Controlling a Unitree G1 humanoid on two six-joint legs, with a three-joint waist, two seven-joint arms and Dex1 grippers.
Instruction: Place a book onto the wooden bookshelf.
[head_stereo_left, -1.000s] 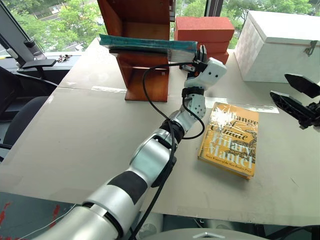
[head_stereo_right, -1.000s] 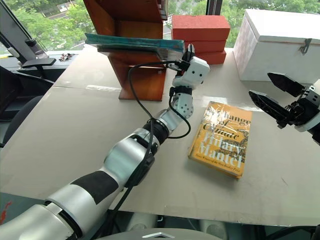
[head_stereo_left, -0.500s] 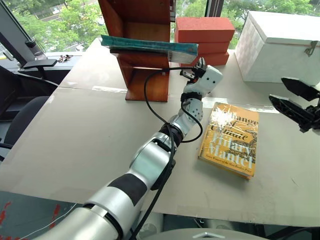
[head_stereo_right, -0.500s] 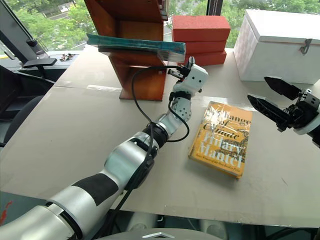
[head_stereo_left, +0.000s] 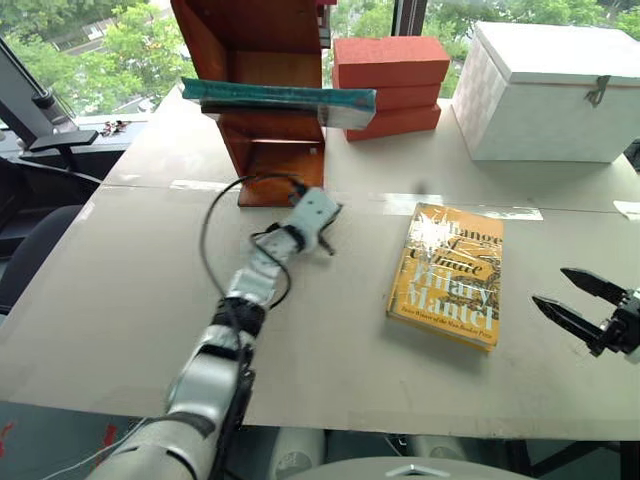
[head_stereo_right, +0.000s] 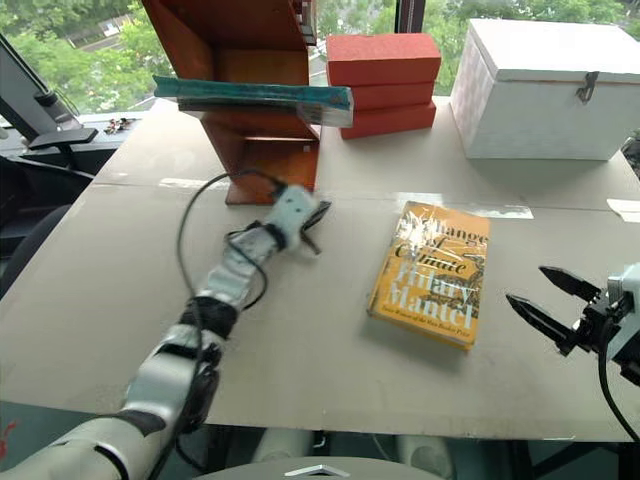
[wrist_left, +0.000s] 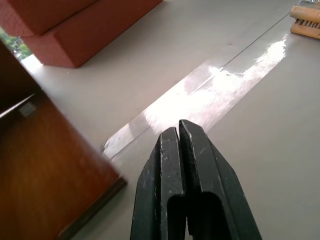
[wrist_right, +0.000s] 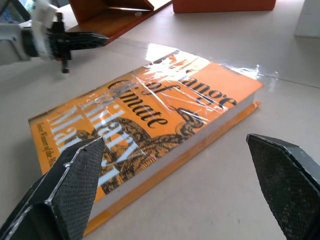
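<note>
The teal-green book (head_stereo_left: 275, 95) lies flat on the ledge of the reddish-brown wooden bookshelf (head_stereo_left: 268, 155) at the back of the table, one end sticking out past the shelf's right side. My left gripper (head_stereo_left: 328, 240) is shut and empty, low over the table just in front of the shelf's base and apart from the book. Its fingers (wrist_left: 178, 165) are pressed together in the left wrist view. My right gripper (head_stereo_right: 545, 297) is open and empty near the table's front right, facing the yellow-orange book (wrist_right: 150, 125).
The yellow-orange "Hilary Mantel" book (head_stereo_left: 448, 275) lies flat right of centre. Stacked orange-red boxes (head_stereo_left: 390, 75) and a white chest (head_stereo_left: 545, 90) stand at the back right. A glossy tape strip (head_stereo_left: 440, 205) crosses the table. A chair and window ledge are at the left.
My left arm has drawn away from the book's end on the shelf, swinging down and left to the table in front of the shelf. My right gripper has sunk toward the front edge, still open.
</note>
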